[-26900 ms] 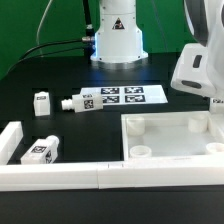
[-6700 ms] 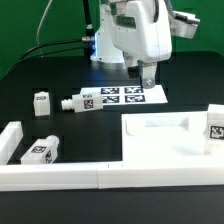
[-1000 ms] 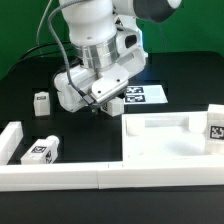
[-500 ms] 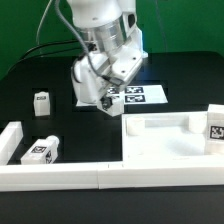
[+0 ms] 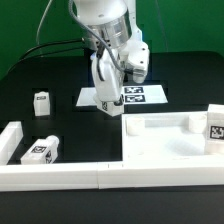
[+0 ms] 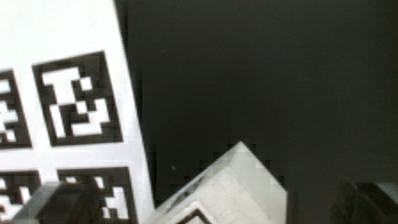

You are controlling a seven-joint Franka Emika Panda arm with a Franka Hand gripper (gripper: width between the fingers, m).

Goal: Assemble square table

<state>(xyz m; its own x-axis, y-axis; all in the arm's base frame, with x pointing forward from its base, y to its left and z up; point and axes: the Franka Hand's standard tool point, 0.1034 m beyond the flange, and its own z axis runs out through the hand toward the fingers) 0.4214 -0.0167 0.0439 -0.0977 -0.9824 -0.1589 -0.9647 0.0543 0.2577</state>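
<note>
1. In the exterior view, we see the arm [image 5: 105, 35] reaching down from the far side. Its claw [image 5: 107, 102] is low over the black worktop [image 5: 60, 125], at the end of the marker board [image 5: 142, 94] on the exterior view's left.
2. From this side we cannot tell how the jaws stand. A white block with a dark patch shows at the claw's tip, and it is a leg.
3. The square tabletop [image 5: 170, 140] lies flat with its rim up on the exterior view's right. It sits just behind the low wall [image 5: 100, 177] that runs along the near edge.
4. The corner leg [image 5: 214, 125] stands upright at the tabletop's near right corner. We cannot tell whether it is seated in a socket.
5. One leg [image 5: 41, 103] lies on its side alone on the worktop at the exterior view's left, well apart from the claw.
6. Another leg [image 5: 40, 151] rests on its side at the near left, inside the angle of the low wall, with its tag facing up.
7. In the wrist view, the marker board [image 6: 63, 100] with its tags takes up part of the picture, with the bare worktop [image 6: 249, 80] beside it.
8. Two dark, blurred fingertips [image 6: 36, 208] show wide apart, so the claw [image 6: 205, 205] is released.
9. A white wedge [image 6: 231, 185] sits between the fingertips and touches neither, as far as the blur lets us see. This piece is a leg.
</note>
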